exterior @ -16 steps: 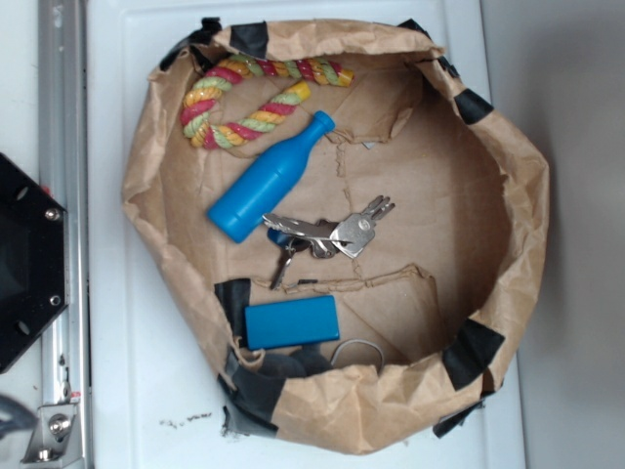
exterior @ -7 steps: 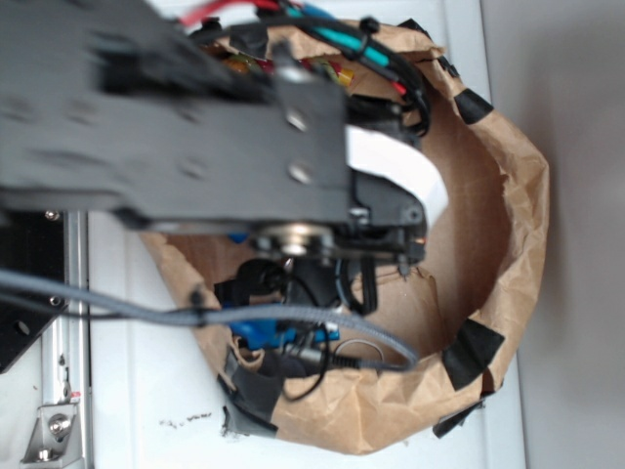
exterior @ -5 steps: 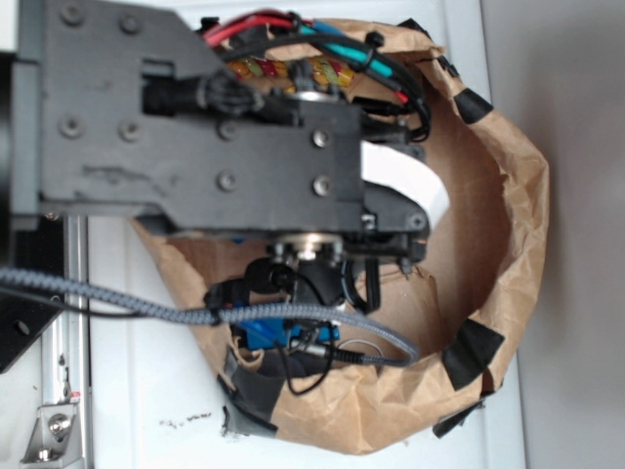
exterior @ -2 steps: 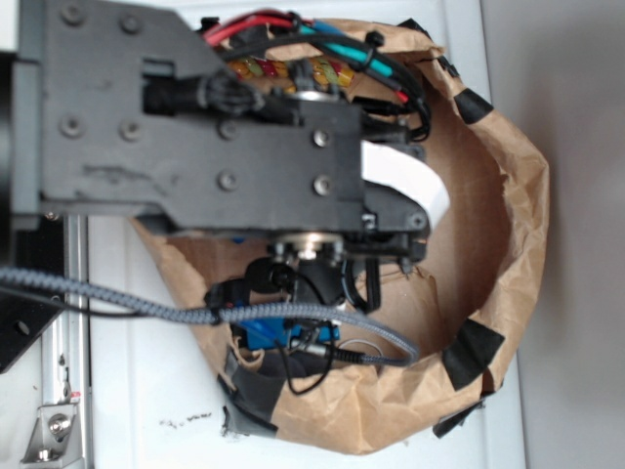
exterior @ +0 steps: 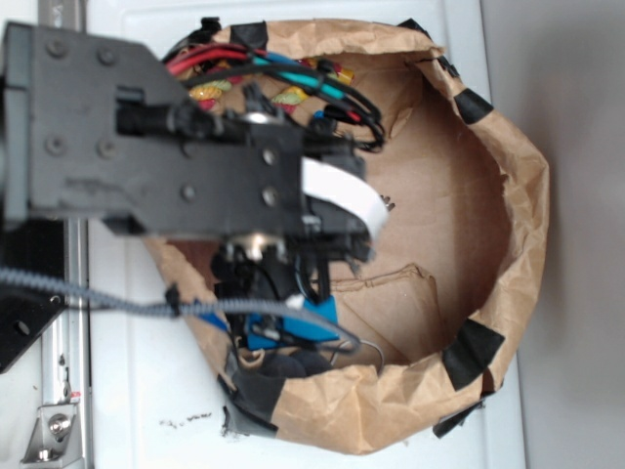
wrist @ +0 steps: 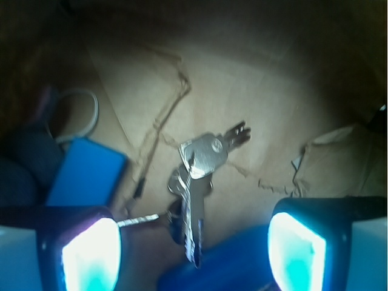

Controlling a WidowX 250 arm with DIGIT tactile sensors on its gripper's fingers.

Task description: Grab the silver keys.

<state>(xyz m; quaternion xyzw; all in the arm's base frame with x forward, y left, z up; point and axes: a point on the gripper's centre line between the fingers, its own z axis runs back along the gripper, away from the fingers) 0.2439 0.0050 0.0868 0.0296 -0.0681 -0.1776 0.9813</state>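
Note:
The silver keys (wrist: pixel 197 182) lie flat on the brown paper floor of the bag, fanned out on their ring in the middle of the wrist view. My gripper (wrist: pixel 194 254) hangs above them, open. Its two glowing fingertips (wrist: pixel 91 254) stand wide apart on either side of the bunch, touching nothing. One long key points down between them, over the blue bottle (wrist: pixel 224 270). From outside, the black arm (exterior: pixel 195 166) covers the gripper and nearly all of the keys. Only the key tips (exterior: pixel 389 205) poke out at its right edge.
The brown paper bag (exterior: pixel 508 195) walls everything in. A blue rectangular box (wrist: pixel 85 173) lies left of the keys, with a thin wire loop (wrist: pixel 82 109) beyond it. Part of the striped rope toy (exterior: pixel 293 96) shows at the bag's far side. Cables (exterior: pixel 98 298) trail from the arm.
Early on the arm swung in over the bag and held still. Since 0.4 s ago it has shifted left and looks smaller, lower in the bag.

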